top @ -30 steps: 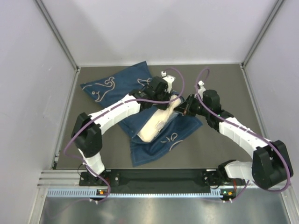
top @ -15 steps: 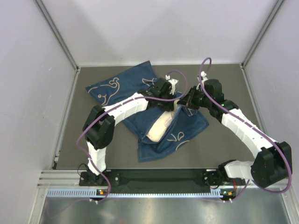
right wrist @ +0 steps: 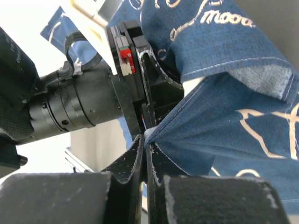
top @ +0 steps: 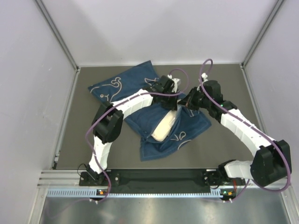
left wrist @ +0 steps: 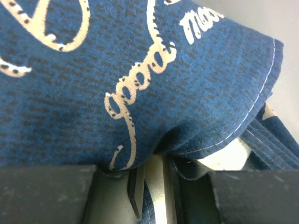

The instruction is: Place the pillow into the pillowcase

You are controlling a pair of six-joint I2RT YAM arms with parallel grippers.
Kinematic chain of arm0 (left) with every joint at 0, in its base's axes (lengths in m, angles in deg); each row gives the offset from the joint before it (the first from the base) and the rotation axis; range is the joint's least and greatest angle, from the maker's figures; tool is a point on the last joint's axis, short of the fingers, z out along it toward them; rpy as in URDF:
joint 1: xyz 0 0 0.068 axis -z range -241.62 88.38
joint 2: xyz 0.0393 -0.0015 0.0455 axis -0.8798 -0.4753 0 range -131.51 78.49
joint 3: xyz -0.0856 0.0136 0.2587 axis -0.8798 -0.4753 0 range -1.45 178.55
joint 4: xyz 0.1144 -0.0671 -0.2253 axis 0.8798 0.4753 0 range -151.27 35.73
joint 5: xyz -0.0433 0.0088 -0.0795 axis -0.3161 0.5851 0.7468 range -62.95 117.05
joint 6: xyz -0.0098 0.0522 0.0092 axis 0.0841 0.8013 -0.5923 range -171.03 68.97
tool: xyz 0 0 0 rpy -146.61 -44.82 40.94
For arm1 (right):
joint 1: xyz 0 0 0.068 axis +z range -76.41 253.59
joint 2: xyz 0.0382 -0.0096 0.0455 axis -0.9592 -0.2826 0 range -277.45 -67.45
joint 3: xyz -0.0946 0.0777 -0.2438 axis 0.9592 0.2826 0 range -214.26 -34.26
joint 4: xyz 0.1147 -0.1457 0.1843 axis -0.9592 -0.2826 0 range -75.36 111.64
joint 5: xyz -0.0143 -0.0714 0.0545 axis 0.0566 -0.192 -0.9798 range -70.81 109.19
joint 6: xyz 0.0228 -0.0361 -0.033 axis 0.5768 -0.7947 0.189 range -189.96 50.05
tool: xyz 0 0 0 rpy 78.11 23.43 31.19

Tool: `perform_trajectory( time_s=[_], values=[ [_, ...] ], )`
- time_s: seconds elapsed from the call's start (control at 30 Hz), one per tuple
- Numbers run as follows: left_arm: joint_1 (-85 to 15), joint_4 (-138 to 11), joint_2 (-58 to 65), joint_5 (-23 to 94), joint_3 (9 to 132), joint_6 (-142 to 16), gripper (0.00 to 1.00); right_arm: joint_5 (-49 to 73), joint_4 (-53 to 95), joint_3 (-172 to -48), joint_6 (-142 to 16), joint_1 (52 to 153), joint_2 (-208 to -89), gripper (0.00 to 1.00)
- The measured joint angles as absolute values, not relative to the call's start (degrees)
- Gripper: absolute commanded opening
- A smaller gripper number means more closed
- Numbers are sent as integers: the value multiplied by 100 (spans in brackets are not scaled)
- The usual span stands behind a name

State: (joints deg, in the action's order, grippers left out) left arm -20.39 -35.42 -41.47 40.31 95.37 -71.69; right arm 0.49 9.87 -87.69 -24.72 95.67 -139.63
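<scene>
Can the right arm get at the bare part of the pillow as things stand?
Probably, but not freely: the right gripper is shut on the pillowcase hem. The bare end of the pillow lies close by, uncovered; the gripper would need to let go first.

Count, from the top view:
- One dark blue denim-like fabric pillowcase.
- One cream-white quilted rectangular pillow.
- Two white-and-black jointed robot arms: left arm, right arm.
- One dark grey table surface.
</scene>
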Motion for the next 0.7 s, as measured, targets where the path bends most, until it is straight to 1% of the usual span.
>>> perform_trajectory(
  time_s=[0.2, 0.3, 0.43, 0.7],
  values=[
    [-2065, -3623, -4199, 4083, 9714, -7250, 22, 75, 239, -9871, -2542, 9572, -14494, 0],
    [-2113, -3885, -4033, 4031, 9554, -7270, 23, 112, -222, -10413, -2743, 9550, -14684, 0],
    [-2126, -4053, -3568, 3928, 9056, -7156, 23, -97, -193, -10334, -2868, 9427, -14603, 0],
    [-2094, -4091, -3360, 3941, 8521, -7049, 23, -644, -16, -9193, -3128, 8693, -13974, 0]
  ],
)
